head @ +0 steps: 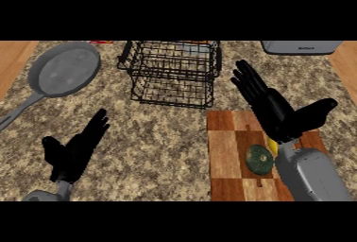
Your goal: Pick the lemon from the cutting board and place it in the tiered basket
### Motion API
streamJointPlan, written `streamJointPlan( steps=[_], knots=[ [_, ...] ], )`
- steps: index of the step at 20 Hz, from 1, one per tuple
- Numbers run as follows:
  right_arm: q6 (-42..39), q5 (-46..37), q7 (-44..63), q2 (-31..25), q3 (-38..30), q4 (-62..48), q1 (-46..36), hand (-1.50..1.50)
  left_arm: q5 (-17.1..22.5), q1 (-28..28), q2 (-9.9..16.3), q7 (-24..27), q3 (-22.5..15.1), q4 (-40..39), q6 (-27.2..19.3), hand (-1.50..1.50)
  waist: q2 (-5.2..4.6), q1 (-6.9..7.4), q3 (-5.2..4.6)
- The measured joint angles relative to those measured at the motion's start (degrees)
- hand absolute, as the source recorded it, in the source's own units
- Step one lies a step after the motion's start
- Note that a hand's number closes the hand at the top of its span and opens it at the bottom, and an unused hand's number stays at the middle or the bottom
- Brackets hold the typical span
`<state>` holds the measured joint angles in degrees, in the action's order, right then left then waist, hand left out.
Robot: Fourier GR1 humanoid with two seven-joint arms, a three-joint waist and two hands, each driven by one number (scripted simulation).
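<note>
Partly hidden lemon (273, 147) apparently beneath right hand (275, 111).

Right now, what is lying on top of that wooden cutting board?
On the cutting board lies a round green item. A yellow sliver, probably the lemon, shows beside it; the right hand and forearm cover the rest.

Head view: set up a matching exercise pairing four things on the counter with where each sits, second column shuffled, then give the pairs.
Things:
1. frying pan
2. tiered basket
3. cutting board
4. left hand

Places:
A. lower right, under the right hand
B. top middle
C. lower left, open, fingers up
D. upper left, handle towards the left edge

Pairs: 1-D, 2-B, 3-A, 4-C
</note>
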<state>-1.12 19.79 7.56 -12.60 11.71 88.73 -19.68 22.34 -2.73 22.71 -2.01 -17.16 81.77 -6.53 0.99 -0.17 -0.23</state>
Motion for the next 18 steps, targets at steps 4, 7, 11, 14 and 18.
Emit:
streamJointPlan(
  steps=[4, 7, 11, 14, 18],
  knots=[
    [1.6, -4.2, -2.8, -6.8, -5.7, 2.2, 1.6, 1.5, -2.8, 1.8, -0.3, 1.5, 1.1, -0.9, -4.0, 0.0, -0.43, -0.63, 0.16],
    [6.2, -10.4, -4.3, -14.1, -12.2, 1.1, 3.1, -1.5, -4.5, 3.7, -0.3, 2.3, 2.4, -2.1, -7.9, 0.0, -0.49, -2.23, -0.01],
    [19.5, -12.6, -4.2, -14.3, -23.5, -2.3, 7.0, -1.5, -5.6, 5.8, -1.2, 3.0, 3.0, -2.8, -11.1, 0.0, -0.56, -3.55, 0.23],
    [23.9, -11.8, -9.0, -12.2, -29.0, -1.2, 11.4, -1.5, -7.9, 6.0, -3.4, 3.8, 1.7, -3.1, -13.9, 0.0, -0.68, -2.59, 0.29],
    [22.4, -10.7, -7.8, -12.1, -31.5, 7.8, 19.8, -1.5, -10.4, 5.7, -5.3, 2.3, 0.7, -2.5, -15.9, 0.0, -0.76, -1.42, 0.25]
  ],
)
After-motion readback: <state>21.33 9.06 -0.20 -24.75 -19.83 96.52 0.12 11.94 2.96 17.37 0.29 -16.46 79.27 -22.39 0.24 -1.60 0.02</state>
